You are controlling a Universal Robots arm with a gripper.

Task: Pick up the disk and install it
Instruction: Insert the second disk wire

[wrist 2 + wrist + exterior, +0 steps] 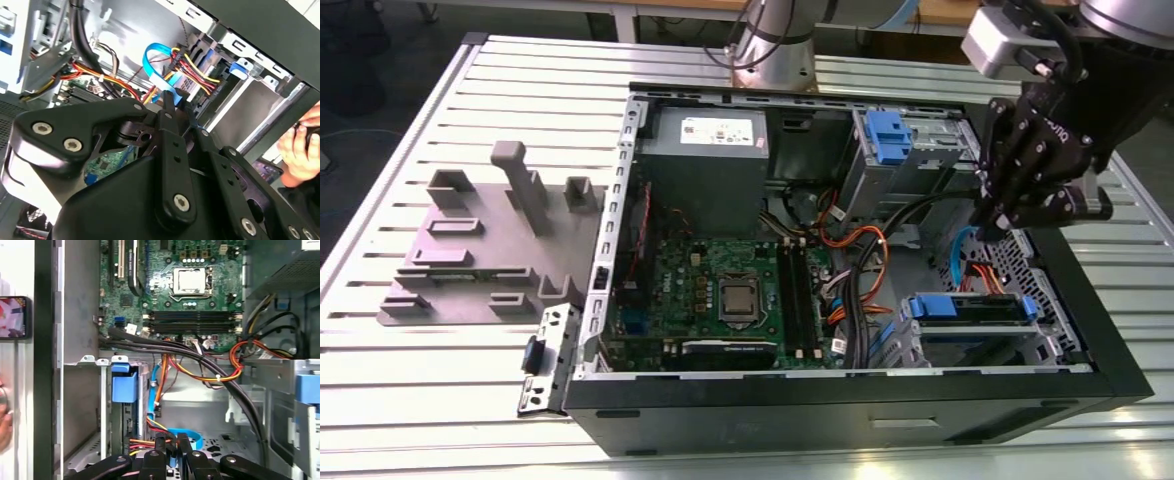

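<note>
Nearest in the exterior view, the black computer case (pixel 854 400) lies open on the slatted table (pixel 440 400). The disk (pixel 970 308) is seated in the drive bay at the case's near corner, on the exterior view's right. It is seen edge-on, with its blue bracket uppermost. Its long axis runs across that view, from the motherboard (pixel 720 290) side toward the case's right wall.

In the first wrist view the same disk (pixel 124 385) appears as a narrow strip. Its blue tab sits at the end nearest the motherboard (pixel 190 285).

Just beyond the bay, the gripper (pixel 994 232) hangs above the case's right wall, apart from the disk. In the first wrist view the gripper (pixel 171 447) is seen with its fingers (pixel 160 444) drawn close together. Only a thin slit is left between them and nothing is clasped. A blue ribbon cable (pixel 192 437) lies behind them. The second wrist view shows the gripper (pixel 176 100) from behind, over red and yellow wires (pixel 192 70). A person's hand (pixel 297 145) is also shown there, outside the case wall.

Farther back in the exterior view, a blue tab on a grey housing (pixel 887 135) and the grey power supply box (pixel 707 150) are seen. A grey fixture (pixel 480 240) rests on the table on the exterior view's left.
</note>
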